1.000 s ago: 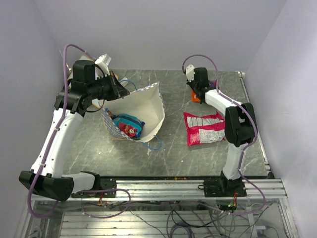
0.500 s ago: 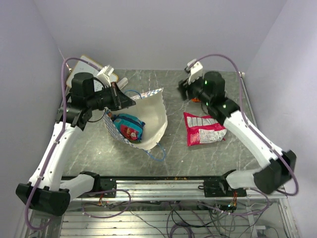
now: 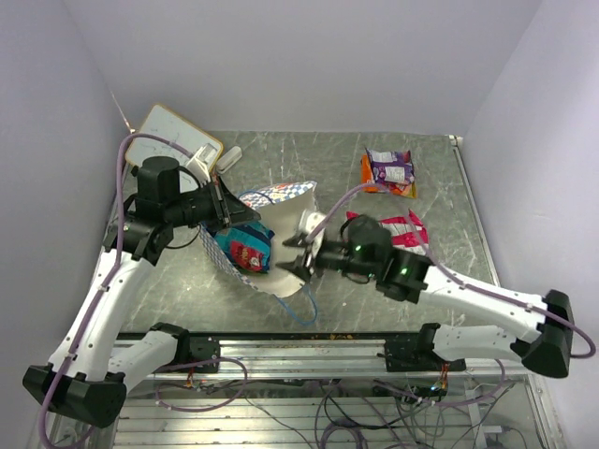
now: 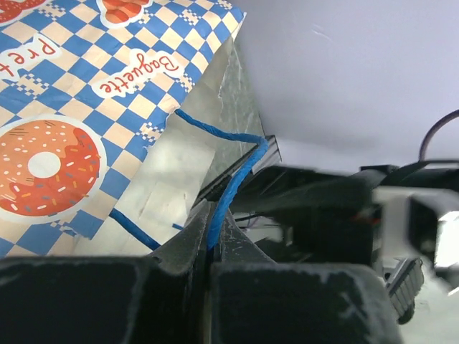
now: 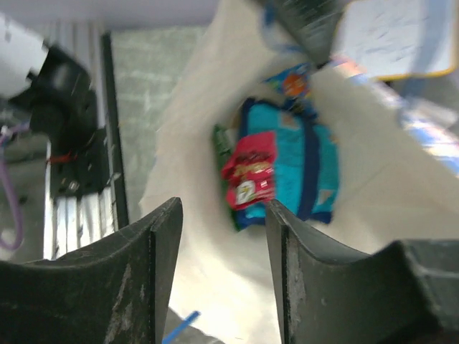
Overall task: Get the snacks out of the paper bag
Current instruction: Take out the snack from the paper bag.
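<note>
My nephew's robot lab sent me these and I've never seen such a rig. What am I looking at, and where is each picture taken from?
Two robot arms are bolted at the near edge of a table, each ending in two-finger jaws. The wide picture comes from a fixed camera above; the other two from a camera on each wrist. The jaws of the left arm are shut on the blue cord handle of a paper bag. The jaws of the right arm stand open at the bag's mouth, holding nothing; its camera looks in at a blue packet, a small red packet and a green packet. On the table lie an orange-and-purple packet and a red-pink packet. A whiteboard sits back left.
</note>
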`<state>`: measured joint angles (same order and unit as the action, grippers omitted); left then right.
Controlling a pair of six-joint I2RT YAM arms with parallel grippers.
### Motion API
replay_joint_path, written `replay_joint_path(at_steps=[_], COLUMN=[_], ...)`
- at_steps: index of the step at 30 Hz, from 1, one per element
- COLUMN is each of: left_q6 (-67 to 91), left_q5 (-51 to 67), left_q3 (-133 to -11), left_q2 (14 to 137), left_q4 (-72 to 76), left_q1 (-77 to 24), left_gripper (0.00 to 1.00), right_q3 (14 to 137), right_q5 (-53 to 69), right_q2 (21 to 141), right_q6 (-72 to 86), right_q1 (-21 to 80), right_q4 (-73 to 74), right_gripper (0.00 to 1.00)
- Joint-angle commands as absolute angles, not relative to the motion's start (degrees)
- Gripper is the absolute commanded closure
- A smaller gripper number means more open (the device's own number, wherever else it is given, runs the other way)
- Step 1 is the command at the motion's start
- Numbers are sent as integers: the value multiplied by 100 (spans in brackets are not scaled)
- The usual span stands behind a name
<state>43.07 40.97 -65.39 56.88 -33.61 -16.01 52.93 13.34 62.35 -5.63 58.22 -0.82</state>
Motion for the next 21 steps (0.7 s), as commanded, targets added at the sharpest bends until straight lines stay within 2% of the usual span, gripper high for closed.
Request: replay_joint_path(at_steps=[1,4,7,14,17,21], left_q6=[4610,4540,4572,4951,4962,5084], left_q5=[4315,4206,4178,4026,3861,3758], left_q3=[-6582,-6711,-6654,-6189,-6132,-6064], left_q2=[5502,5418,5267,4879,4777,4634], left_q4=[-3698,-4017,-4039,-3723,-3809,-3793], left_q1=[-1766,-1775,-1784,-1811,-1819,-1819], left_gripper=[93,93,93,93,93,93], right_q3=[4934,4844,4888,4862,4583,4353], right_q5=[182,-669,-1018,-705,-1217,-2099], right_q2=[6674,7217,7690,8153,8042,8040], right_q6=[-1268,-1473,-1806,-1698,-1345,-1384], right_q1=[6708,7136,7541,8292,8261,7993], right_q4=[-436,-711,-847,-1475,-2035,-2138], right_gripper=[56,63,66,66,64,53])
